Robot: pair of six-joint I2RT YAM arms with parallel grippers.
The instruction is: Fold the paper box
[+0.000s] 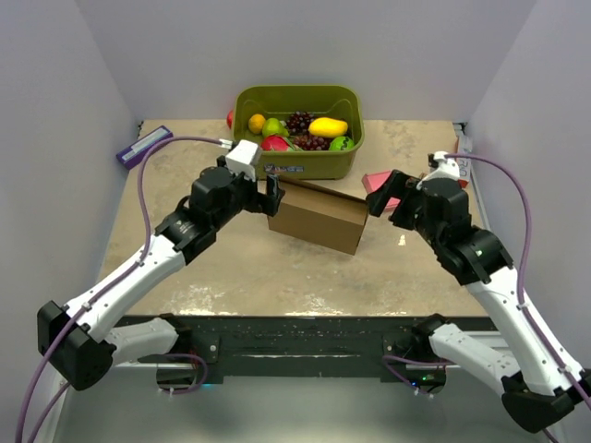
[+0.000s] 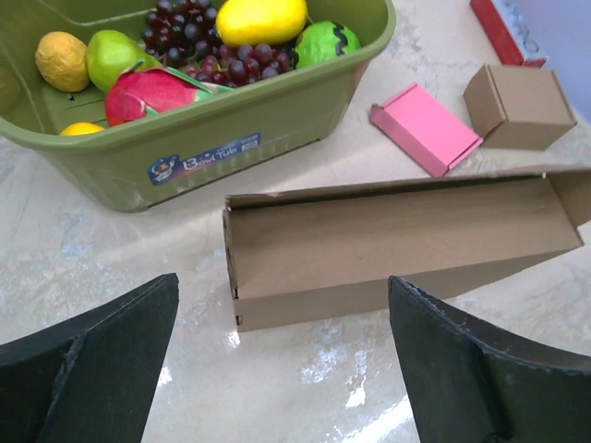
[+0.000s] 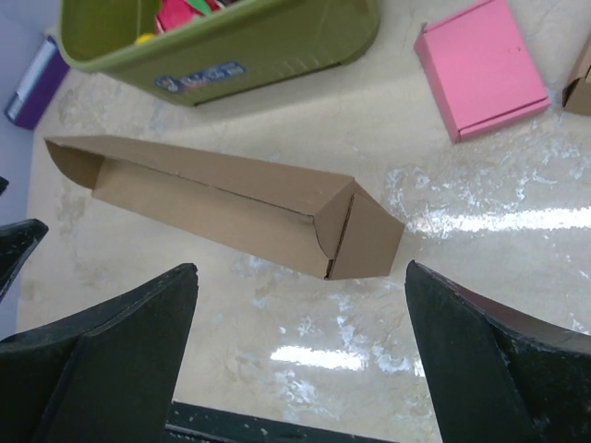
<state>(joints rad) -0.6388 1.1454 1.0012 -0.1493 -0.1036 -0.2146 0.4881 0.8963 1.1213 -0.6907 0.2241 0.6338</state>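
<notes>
Brown paper box (image 1: 319, 218) between left pincer (image 1: 268, 198), right pincer (image 1: 384, 204), both agape

Top view: pink block (image 1: 377, 181), right of centre, mostly hidden behind right gripper (image 1: 388, 205).
Left wrist view: tub (image 2: 231, 129) cut by top and left edges. Red item (image 2: 503, 32), upper right, cut by top edge, print blurred. Box (image 2: 397, 245) runs off right edge. Left gripper (image 2: 282, 281) cut by bottom edge.
Right wrist view: tub cut by top edge. Small box (image 3: 582, 78) only a corner at right edge. Purple item (image 3: 32, 83) near left edge. Tub label (image 3: 199, 77) too small to read.
</notes>
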